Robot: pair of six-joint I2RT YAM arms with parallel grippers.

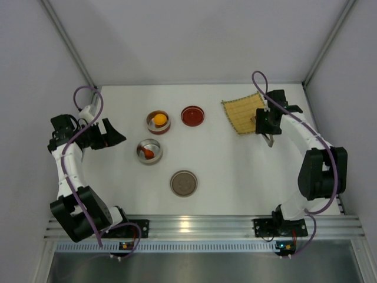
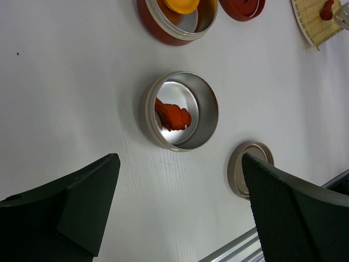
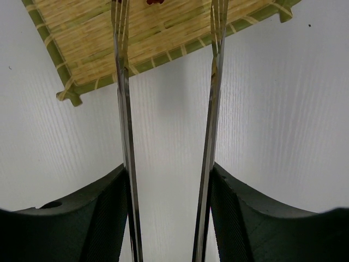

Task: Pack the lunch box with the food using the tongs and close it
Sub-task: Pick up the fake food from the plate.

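Note:
The lunch box lies in parts: a silver tin [image 1: 149, 151] holding a red-brown lump [image 2: 173, 115], and a tin on a red base [image 1: 158, 121] holding the orange ball [image 1: 158, 120]. Another red-brown lump [image 2: 327, 10] lies on the bamboo mat [image 1: 243, 112]. My right gripper [image 3: 169, 169] is part open on the tongs [image 3: 125, 125], one finger pressed against each arm. The arms are spread, and their tips reach over the mat toward that lump [image 3: 154, 1]. My left gripper [image 2: 179, 164] hangs open and empty, left of the silver tin [image 2: 181, 111].
A red round dish [image 1: 192, 115] sits right of the orange ball's tin. A flat grey-tan lid [image 1: 184, 183] lies near the front middle. White walls close the table on three sides, and a metal rail [image 1: 194, 224] runs along the near edge.

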